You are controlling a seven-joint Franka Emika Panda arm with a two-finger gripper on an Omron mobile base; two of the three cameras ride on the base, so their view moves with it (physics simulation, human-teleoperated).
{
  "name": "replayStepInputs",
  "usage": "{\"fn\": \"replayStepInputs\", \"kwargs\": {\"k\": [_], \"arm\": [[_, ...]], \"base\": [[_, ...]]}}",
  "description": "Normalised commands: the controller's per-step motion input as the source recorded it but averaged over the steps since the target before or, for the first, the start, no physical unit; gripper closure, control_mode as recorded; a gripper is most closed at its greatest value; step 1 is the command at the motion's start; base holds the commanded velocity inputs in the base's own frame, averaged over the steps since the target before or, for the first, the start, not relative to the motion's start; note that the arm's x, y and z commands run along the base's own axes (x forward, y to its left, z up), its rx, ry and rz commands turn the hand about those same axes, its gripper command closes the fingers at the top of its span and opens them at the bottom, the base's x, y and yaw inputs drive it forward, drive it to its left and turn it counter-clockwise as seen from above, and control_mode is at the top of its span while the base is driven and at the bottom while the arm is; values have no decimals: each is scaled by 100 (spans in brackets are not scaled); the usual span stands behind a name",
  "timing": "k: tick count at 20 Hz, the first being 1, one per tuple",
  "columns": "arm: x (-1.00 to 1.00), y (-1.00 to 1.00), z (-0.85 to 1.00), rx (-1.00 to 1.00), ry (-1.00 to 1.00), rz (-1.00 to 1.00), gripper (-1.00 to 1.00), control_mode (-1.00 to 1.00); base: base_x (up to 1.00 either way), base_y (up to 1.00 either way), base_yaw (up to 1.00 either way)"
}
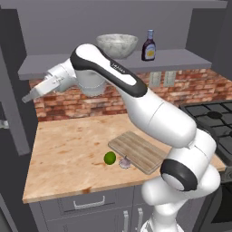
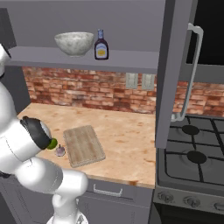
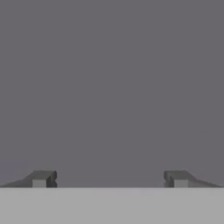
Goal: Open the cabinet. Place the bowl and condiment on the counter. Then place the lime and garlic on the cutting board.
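At the upper left of the left base view the end effector [image 1: 28,97] hangs wide open and empty beside the open grey cabinet [image 1: 113,61]. On its shelf, upper centre, stand the marbled grey-white stone bowl [image 1: 117,45] and the slim dark condiment bottle [image 1: 148,46]. Lower centre, on the tan wood-look bench [image 1: 68,154], the small green lime [image 1: 109,157] and pale garlic bulb [image 1: 124,162] lie just beside the rectangular wooden cutting board [image 1: 138,152].

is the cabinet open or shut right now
Open. The cabinet door is swung out toward the camera in the right base view, and the bowl and condiment stand exposed on its shelf.
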Motion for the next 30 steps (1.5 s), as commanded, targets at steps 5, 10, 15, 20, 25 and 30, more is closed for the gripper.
{"fn": "replayStepInputs", "kwargs": {"k": [5,10,15,20,25,30], "arm": [[0,46,-5,0,9,1,-100,-100],[0,38,-11,-1,9,0,-100,-100],[0,9,-13,-9,1,0,-100,-100],[0,1,-1,-6,-4,1,-100,-100],[-3,-28,0,-2,-4,0,-100,-100],[-9,-41,0,-1,-6,0,-100,-100]], "base": [[0,0,0],[0,0,0],[0,0,0],[0,0,0],[0,0,0],[0,0,0]]}}
